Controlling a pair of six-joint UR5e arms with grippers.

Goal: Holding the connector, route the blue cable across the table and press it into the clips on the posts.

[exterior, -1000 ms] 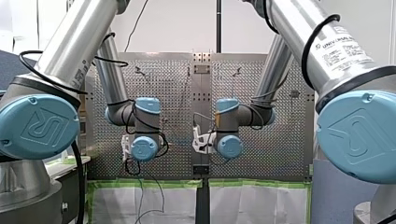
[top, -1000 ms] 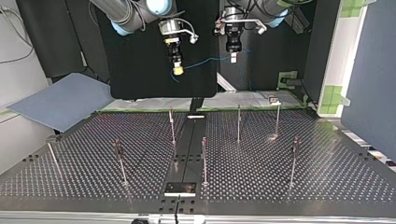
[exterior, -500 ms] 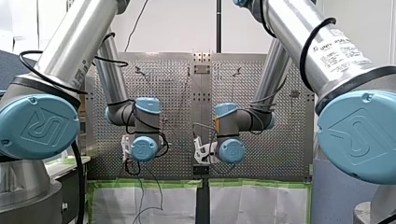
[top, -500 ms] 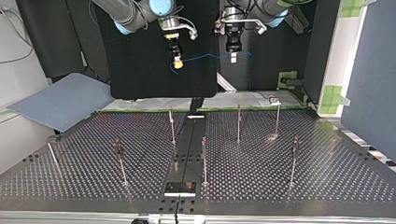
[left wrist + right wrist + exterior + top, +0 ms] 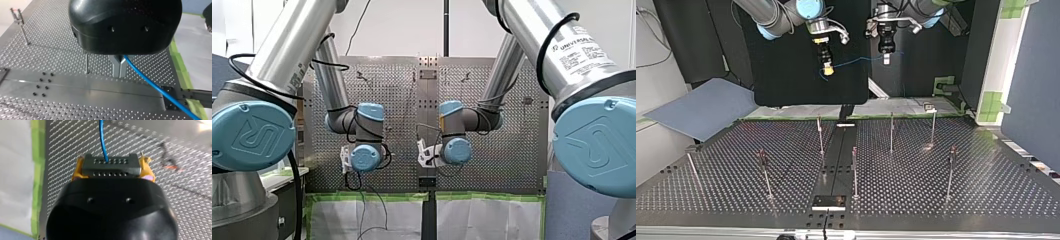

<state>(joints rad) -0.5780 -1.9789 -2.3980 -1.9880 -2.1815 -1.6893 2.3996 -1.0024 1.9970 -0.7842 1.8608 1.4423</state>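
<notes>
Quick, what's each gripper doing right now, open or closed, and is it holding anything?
Left gripper: closed, pinching the blue cable.
Right gripper: closed, holding the connector.

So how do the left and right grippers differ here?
My left gripper has metal fingers shut on the blue cable; my right gripper has yellow pads clamping the grey connector. In the top view, the right gripper hangs slightly lower than the left. Both hang above the table.

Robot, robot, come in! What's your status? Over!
Right tool shut on connector. Left tool shut on blue cable. Both raised above table, cable not yet on posts. Nothing blocking. Over.
</notes>
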